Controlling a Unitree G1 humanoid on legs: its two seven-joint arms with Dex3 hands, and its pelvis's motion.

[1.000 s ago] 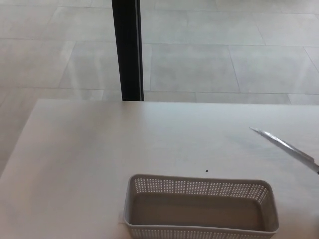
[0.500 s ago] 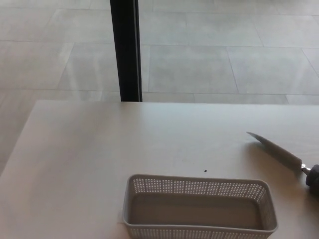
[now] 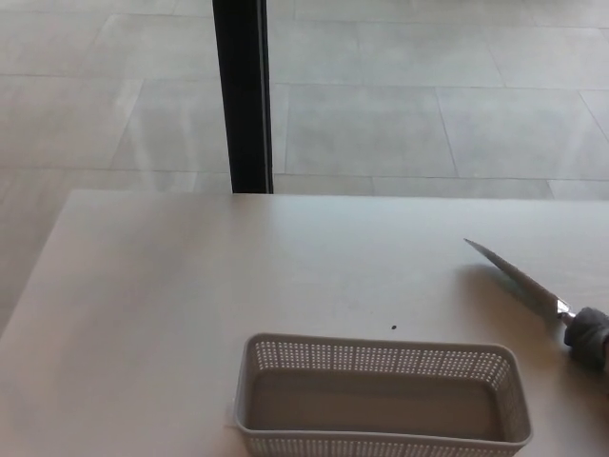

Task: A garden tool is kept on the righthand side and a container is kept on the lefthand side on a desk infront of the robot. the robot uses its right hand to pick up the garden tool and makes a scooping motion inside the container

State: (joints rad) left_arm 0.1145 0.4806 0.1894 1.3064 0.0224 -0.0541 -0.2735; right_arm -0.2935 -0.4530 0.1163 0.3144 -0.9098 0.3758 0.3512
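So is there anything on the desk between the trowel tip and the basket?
Only bare desk between the trowel blade and the basket in the head view, apart from one tiny dark speck.

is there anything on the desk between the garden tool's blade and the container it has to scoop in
Nothing visible. The garden tool sits at the right, its tip pointing up-left, and the white desk between it and the perforated container is bare except a tiny dark speck.

Bare table (image 3: pixel 190 286) lies open; only a perforated container (image 3: pixel 381 395) and garden tool (image 3: pixel 519 281) stand as obstacles.
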